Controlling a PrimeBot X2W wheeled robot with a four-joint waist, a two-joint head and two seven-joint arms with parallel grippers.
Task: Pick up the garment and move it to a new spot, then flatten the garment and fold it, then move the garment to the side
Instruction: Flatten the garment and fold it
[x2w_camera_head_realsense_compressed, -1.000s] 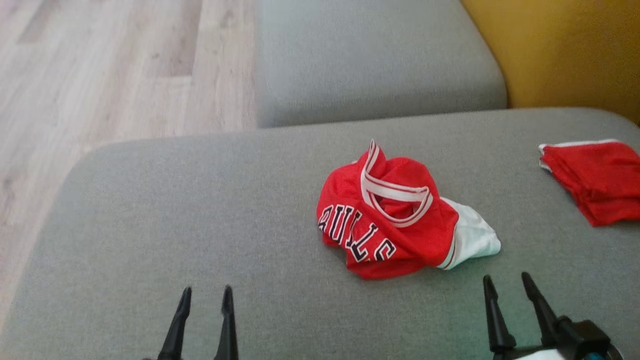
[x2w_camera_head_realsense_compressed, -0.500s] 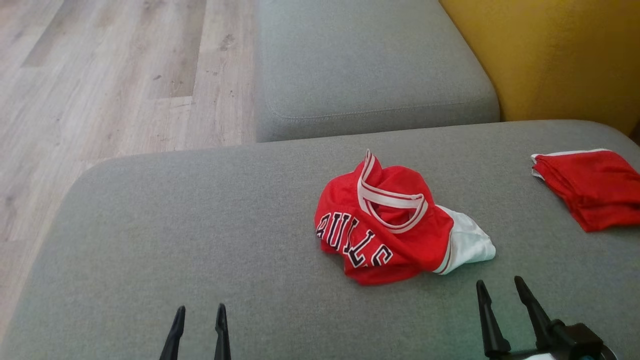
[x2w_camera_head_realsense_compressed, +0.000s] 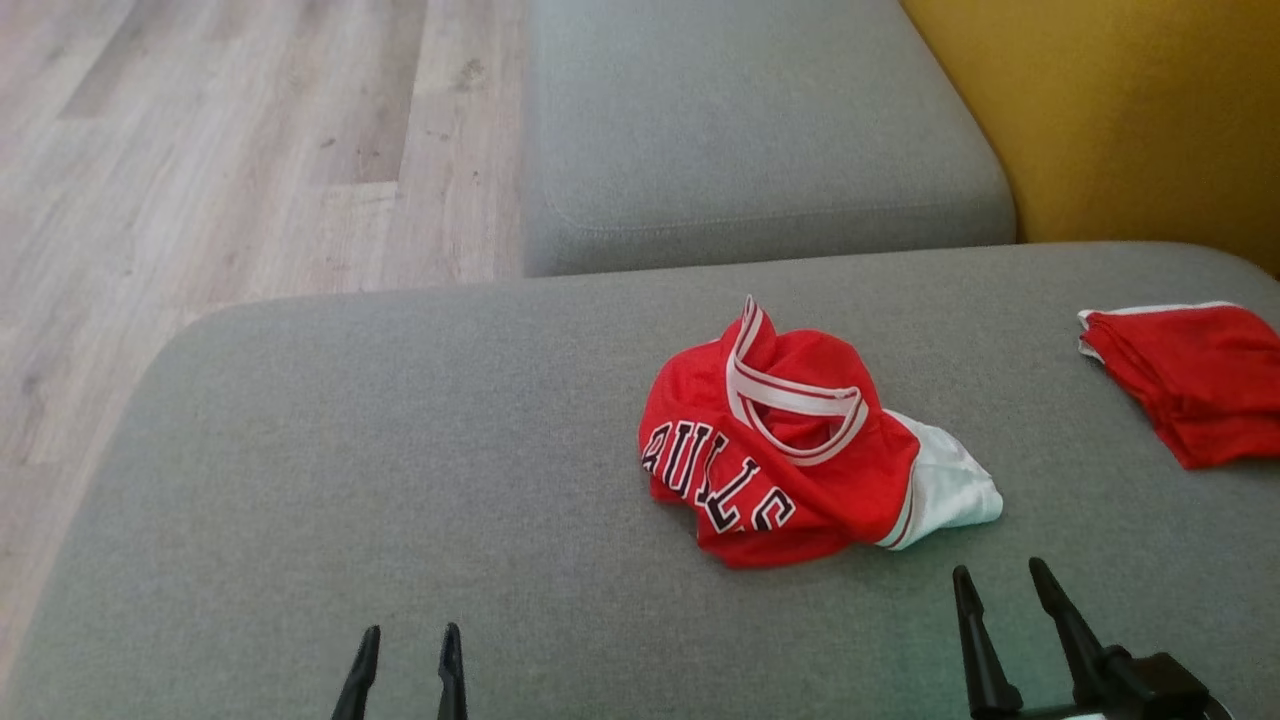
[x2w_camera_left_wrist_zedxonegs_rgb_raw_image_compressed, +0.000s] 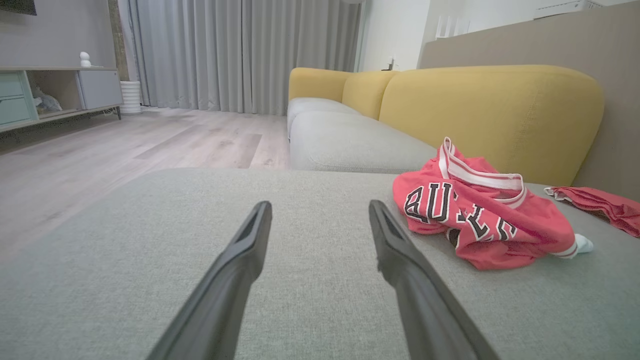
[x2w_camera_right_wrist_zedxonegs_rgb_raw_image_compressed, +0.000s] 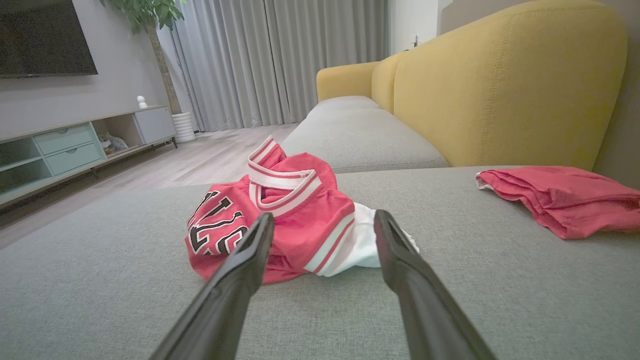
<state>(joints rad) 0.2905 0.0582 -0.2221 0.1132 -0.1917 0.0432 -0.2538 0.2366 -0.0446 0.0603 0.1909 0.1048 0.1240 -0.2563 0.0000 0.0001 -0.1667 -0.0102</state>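
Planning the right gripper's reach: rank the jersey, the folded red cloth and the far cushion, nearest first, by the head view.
1. Jersey, just ahead-left of the right gripper.
2. Folded red cloth, ahead, at the right edge.
3. Far cushion, at the top.

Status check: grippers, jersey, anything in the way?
Left gripper and right gripper open, empty, low over grey cushion. Red jersey crumpled, untouched, just ahead of right gripper. Second red garment lies apart at far right, not in the way.
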